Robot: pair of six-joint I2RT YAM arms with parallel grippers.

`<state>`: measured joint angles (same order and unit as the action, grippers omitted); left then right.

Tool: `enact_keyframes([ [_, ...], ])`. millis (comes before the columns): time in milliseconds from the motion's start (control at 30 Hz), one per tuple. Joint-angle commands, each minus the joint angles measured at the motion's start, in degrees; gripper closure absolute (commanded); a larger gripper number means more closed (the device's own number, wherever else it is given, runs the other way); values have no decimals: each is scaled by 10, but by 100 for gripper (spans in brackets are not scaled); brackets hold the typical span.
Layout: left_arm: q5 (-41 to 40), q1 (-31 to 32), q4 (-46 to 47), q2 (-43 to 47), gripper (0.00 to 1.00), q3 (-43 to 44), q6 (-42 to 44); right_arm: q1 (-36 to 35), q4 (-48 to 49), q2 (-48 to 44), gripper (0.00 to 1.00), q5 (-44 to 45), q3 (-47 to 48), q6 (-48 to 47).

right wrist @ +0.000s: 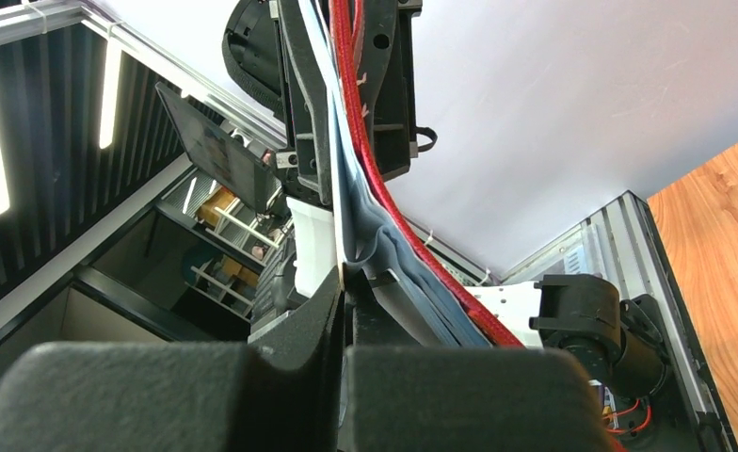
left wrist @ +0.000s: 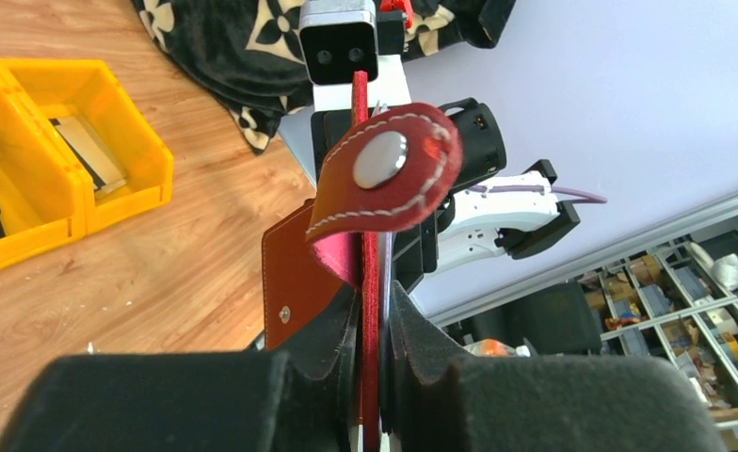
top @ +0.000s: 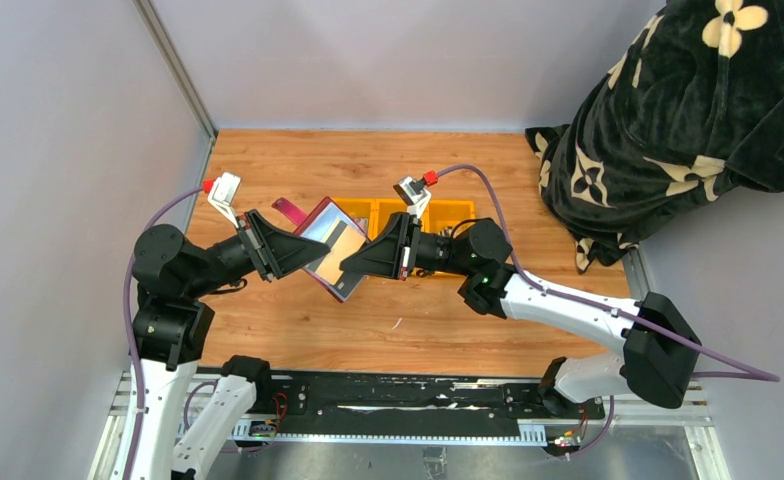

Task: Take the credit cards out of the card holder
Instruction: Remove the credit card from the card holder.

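Observation:
The maroon card holder [top: 320,222] hangs open in the air between both arms, grey-silver sleeves facing up. My left gripper [top: 296,250] is slightly open around its left edge. In the left wrist view the left gripper [left wrist: 373,303] straddles the red edge [left wrist: 370,282], and the snap tab [left wrist: 384,169] curls above. My right gripper [top: 352,267] is shut at the holder's lower right corner. In the right wrist view the right gripper [right wrist: 344,282] pinches a thin edge beside the grey-blue sleeves [right wrist: 393,259].
A yellow three-compartment tray [top: 448,212] stands behind my right arm. In the left wrist view the tray [left wrist: 139,141] holds a pale card [left wrist: 88,151]. A black floral cloth [top: 668,120] is heaped at the back right. The table [top: 388,320] is wooden.

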<state>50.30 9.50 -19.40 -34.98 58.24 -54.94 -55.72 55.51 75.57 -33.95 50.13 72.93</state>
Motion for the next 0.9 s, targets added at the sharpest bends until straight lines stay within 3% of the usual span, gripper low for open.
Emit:
enact_keyframes([
  [0, 1, -3, 5, 1, 82, 12, -6, -4, 35, -16, 100, 4, -18, 4],
  [200, 4, -5, 12, 1, 80, 15, -12, -4, 38, -31, 100, 3, -45, 1],
  [500, 4, -5, 12, 1, 100, 15, -8, -5, 25, -43, 100, -6, -49, -5],
  [867, 2, -9, 9, -3, 100, 25, -7, -5, 7, -67, 100, -11, -72, -16],
])
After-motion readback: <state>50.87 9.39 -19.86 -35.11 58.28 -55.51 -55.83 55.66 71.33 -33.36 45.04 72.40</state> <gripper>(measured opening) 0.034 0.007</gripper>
